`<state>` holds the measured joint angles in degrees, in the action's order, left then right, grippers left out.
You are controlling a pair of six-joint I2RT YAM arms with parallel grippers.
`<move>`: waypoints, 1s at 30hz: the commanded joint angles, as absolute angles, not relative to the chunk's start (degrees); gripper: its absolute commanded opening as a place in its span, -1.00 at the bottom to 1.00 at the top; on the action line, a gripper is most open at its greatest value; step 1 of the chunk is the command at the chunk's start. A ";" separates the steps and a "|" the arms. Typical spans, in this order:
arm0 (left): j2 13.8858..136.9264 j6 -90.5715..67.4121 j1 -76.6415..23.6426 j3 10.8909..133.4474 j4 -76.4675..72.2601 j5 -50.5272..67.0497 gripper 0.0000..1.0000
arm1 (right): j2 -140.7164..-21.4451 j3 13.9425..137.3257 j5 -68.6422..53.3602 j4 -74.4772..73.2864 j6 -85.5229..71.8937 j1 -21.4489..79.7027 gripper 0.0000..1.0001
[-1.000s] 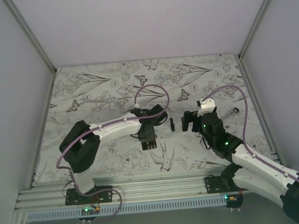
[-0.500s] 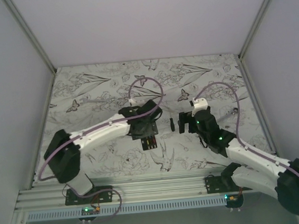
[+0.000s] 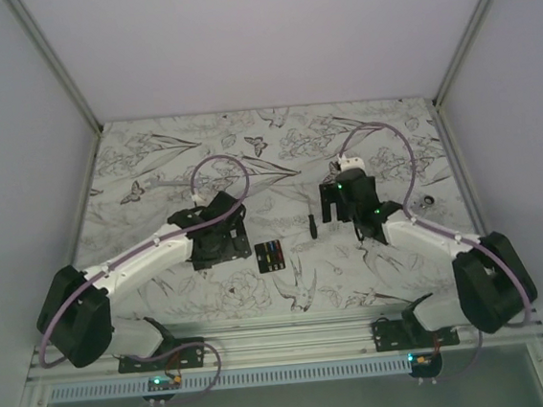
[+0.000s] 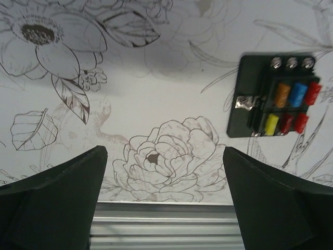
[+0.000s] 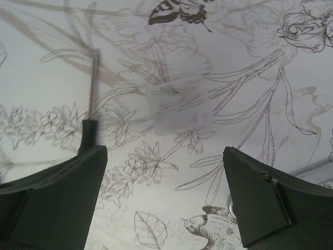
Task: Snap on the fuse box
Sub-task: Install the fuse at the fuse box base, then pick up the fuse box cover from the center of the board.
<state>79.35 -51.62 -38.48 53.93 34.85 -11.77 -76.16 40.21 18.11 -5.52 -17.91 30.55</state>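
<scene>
The fuse box (image 3: 271, 257) lies flat on the flower-print table, a black block with red, yellow, blue and orange fuses showing. In the left wrist view the fuse box (image 4: 276, 96) sits at the upper right, clear of the fingers. My left gripper (image 3: 217, 252) (image 4: 164, 153) stands open and empty just left of it. My right gripper (image 3: 344, 206) (image 5: 165, 151) is open over bare table. A clear plastic cover (image 5: 179, 107) lies ahead of it.
A thin black-handled tool (image 3: 312, 225) (image 5: 89, 120) lies between the two grippers, its handle close to my right gripper's left finger. A small metal part (image 3: 426, 201) lies at the right. The aluminium rail (image 4: 164, 229) runs along the near edge.
My left gripper opened and moved left, leaving the fuse box flat on the table. The right arm lowered and turned its gripper.
</scene>
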 commanded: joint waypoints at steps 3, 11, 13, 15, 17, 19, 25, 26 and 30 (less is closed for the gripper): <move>77.54 -48.01 -35.72 49.84 31.99 -6.36 0.99 | -86.75 50.20 23.09 -7.86 -23.03 27.78 0.99; 74.56 -46.32 -33.96 47.29 31.83 -5.63 0.99 | -101.82 61.23 29.98 -12.30 -25.08 26.77 0.99; 73.90 -46.08 -33.63 46.63 31.81 -5.56 1.00 | -103.56 62.54 29.83 -13.00 -25.21 26.48 0.99; 73.41 -46.01 -33.49 46.27 31.74 -5.52 1.00 | -104.07 62.43 29.39 -13.71 -25.47 26.37 0.99; 73.37 -45.97 -33.40 46.00 31.69 -5.54 1.00 | -103.03 61.26 29.19 -14.10 -25.73 26.42 0.99; 73.38 -45.98 -33.40 45.85 31.48 -5.42 1.00 | -101.44 59.55 29.08 -14.27 -25.95 26.37 0.98; 73.78 -46.10 -33.39 45.57 30.69 -4.36 1.00 | -95.46 52.91 29.76 -14.72 -26.64 25.36 0.99; 73.82 -46.14 -33.40 45.49 30.63 -4.30 0.99 | -94.51 51.90 29.70 -14.68 -26.89 24.95 0.99; 73.83 -46.31 -33.39 45.51 30.33 -3.74 0.99 | -90.96 48.45 28.16 -13.90 -27.22 23.39 0.99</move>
